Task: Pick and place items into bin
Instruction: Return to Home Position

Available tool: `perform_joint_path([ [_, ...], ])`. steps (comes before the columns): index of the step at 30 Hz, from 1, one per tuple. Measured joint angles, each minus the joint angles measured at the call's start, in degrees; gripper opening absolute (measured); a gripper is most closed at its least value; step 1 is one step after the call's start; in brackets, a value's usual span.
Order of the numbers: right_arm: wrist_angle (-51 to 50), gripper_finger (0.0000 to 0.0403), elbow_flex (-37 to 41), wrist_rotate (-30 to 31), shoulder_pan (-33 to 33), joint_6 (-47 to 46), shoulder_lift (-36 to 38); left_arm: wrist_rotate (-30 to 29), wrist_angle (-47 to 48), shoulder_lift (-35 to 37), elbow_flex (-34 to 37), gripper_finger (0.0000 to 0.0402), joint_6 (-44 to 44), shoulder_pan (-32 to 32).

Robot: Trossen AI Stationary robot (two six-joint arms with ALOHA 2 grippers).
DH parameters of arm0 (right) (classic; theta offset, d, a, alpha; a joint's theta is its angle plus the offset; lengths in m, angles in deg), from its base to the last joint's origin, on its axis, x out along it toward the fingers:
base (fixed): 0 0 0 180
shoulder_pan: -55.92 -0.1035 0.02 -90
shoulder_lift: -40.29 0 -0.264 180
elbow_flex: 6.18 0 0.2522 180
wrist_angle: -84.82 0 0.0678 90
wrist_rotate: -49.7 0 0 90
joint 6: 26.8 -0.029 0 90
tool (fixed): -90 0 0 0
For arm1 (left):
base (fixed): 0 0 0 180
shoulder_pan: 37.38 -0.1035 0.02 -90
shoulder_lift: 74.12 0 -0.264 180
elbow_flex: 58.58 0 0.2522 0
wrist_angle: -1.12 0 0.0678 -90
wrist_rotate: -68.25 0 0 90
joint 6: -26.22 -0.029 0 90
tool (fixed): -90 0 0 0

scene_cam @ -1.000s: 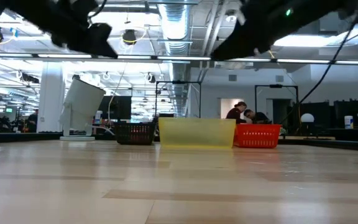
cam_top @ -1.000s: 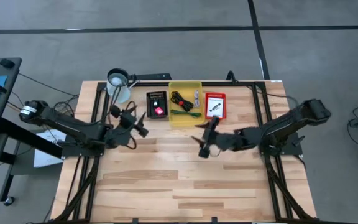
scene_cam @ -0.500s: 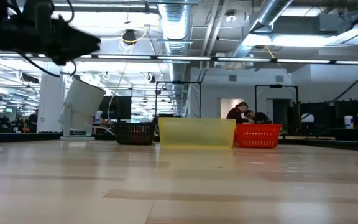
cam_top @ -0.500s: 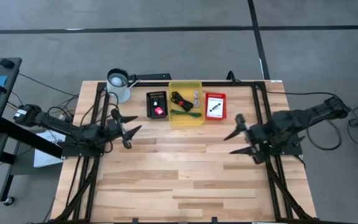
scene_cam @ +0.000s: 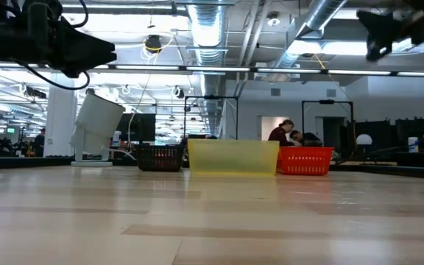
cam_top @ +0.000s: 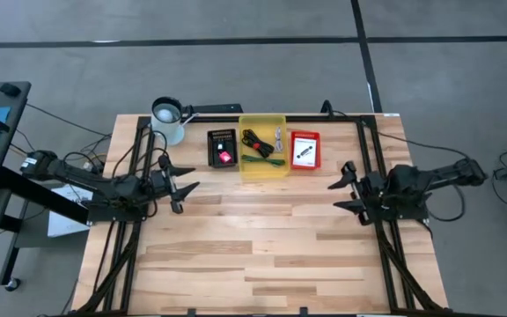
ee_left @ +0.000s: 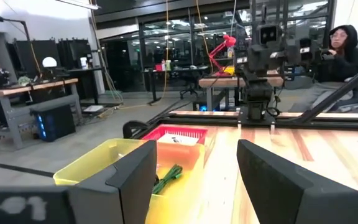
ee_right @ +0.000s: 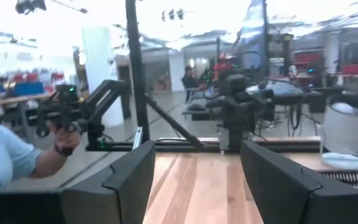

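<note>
The items lie in three small bins at the table's far edge. The yellow bin (cam_top: 262, 145) holds the black coiled cable (cam_top: 254, 141), the green stick (cam_top: 262, 160) and the silver-grey part (cam_top: 278, 138). The pink-red cube (cam_top: 225, 157) sits in the black bin (cam_top: 223, 148). The white-and-black piece (cam_top: 304, 151) lies in the red bin (cam_top: 304, 150). My left gripper (cam_top: 179, 182) hovers open at the table's left, fingers level and pointing right. My right gripper (cam_top: 346, 189) hovers open at the table's right, pointing left. The left wrist view shows the yellow bin (ee_left: 104, 163) and green stick (ee_left: 166, 179).
A white cup (cam_top: 169, 119) stands at the far left corner, beside the black bin. Bare wooden tabletop (cam_top: 262, 238) stretches between the arms and toward the near edge. Dark frame rails (cam_top: 372, 167) run along both sides. A person's hand (ee_right: 61, 146) shows beyond the table.
My right gripper has drawn back from the table's middle, in front of the bins, toward the right edge, and its fingers now lie level. My left gripper has pulled back a little toward the left edge and levelled out. The items and bins have stayed where they were.
</note>
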Motion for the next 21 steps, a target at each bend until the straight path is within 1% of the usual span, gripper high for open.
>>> perform_joint_path([
  [3,3.99,0.0233,5.49,-0.78,1.51,-1.36,4.70,-0.04,0.86,-0.02,0.09,0.0214,1.34,-0.01],
  [6,-0.57,0.0233,5.90,-1.51,2.72,-2.45,8.11,-0.04,2.51,0.00,0.13,0.0214,3.33,-0.13],
  [9,-2.82,0.0233,5.90,-1.56,3.12,-2.82,9.63,0.02,4.38,-0.04,0.15,0.0214,5.03,-0.13],
  [11,-4.39,0.0233,5.90,-1.51,3.20,-2.35,10.25,0.27,5.57,0.00,0.17,0.0214,5.84,-0.13],
  [14,-9.95,0.0233,5.90,-1.31,3.26,-0.04,10.34,0.39,7.97,-0.02,0.17,0.0214,6.85,-0.13],
  [16,-13.33,0.0233,5.90,-0.08,3.48,1.06,10.30,0.41,9.40,-0.02,0.20,0.0214,7.99,-0.13],
  [21,-12.14,0.0233,5.90,2.72,3.52,1.21,8.87,0.43,11.87,-0.05,0.24,0.0214,10.68,-0.07],
])
